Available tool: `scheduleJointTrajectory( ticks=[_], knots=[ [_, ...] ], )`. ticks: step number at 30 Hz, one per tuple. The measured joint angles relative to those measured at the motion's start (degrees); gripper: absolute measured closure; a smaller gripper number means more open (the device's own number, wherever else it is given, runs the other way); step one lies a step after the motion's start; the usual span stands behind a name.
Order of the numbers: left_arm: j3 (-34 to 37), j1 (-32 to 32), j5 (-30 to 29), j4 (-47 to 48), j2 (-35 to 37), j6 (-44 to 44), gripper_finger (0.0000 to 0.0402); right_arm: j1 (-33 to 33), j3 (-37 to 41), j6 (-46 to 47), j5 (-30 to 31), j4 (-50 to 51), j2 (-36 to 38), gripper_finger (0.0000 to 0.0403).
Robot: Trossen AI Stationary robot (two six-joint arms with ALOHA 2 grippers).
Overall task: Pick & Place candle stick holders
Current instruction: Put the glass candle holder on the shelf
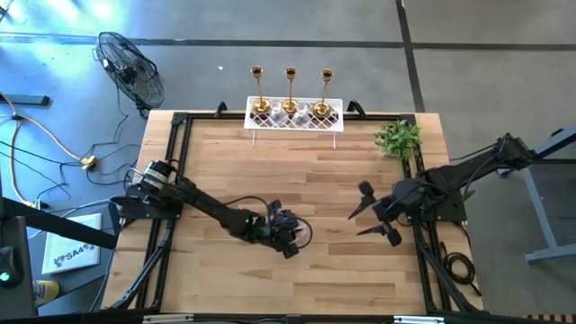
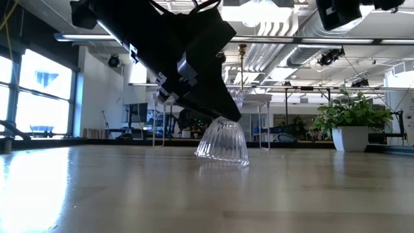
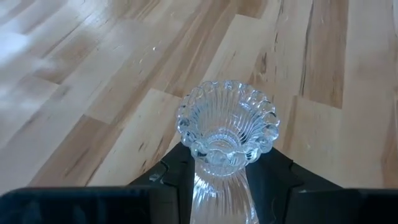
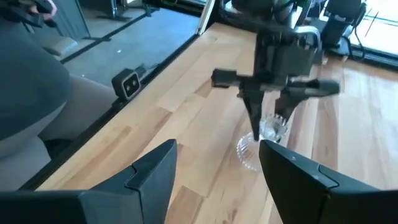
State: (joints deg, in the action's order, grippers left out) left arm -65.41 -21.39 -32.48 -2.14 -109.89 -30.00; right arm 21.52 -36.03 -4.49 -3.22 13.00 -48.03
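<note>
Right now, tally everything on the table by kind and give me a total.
gold candle stick holders: 3
clear glass candle stick holder: 1 (any more in the rack are too small to tell)
white rack: 1
green plant: 1
Total: 6

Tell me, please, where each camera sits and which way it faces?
High: overhead, facing down; both arms, table.
Low: table height, looking across; left claw around the glass holder.
Left wrist: behind its claw, toward the holder.
Right wrist: past its open claw toward the left arm.
Low and both wrist views share the holder.
</note>
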Motion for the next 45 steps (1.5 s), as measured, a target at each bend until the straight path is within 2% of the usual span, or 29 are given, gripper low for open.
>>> scheduleJointTrajectory(
  ticks=[4, 8, 17, 21, 33, 38, 45],
  knots=[
    [-0.2, 0.0, -0.4, -0.6, 0.8, 2.3, 0.0293, -0.1, 3.5, 0.8, 0.4, -2.7, 0.0, 0.0178],
    [-2.2, 0.0, -0.9, -0.7, 1.7, 5.2, 0.0293, -0.2, 7.9, 0.8, 3.3, -7.8, 0.0, 0.0178],
    [-8.6, 0.0, -1.0, -0.8, 1.7, 13.7, 0.0294, -0.2, 19.3, 0.6, 11.0, -29.3, 0.0, 0.0178],
    [-11.1, 0.0, -0.6, 0.5, 1.7, 16.2, 0.0294, -0.2, 23.0, 1.0, 13.6, -34.9, 0.0, 0.0179],
    [-11.6, 0.0, -2.5, -0.5, 1.7, 17.8, 0.0294, -0.2, 23.9, 1.7, 11.9, -40.5, 0.0, 0.0181],
    [-11.6, 0.1, -2.6, -3.0, 2.5, 20.8, 0.0294, -0.2, 23.9, 2.5, 14.3, -42.0, -0.1, 0.0182],
    [-15.6, 0.5, -1.7, -1.5, 2.7, 24.2, 0.0294, -0.1, 23.9, 2.3, 13.7, -44.9, -4.2, 0.0183]
  ],
)
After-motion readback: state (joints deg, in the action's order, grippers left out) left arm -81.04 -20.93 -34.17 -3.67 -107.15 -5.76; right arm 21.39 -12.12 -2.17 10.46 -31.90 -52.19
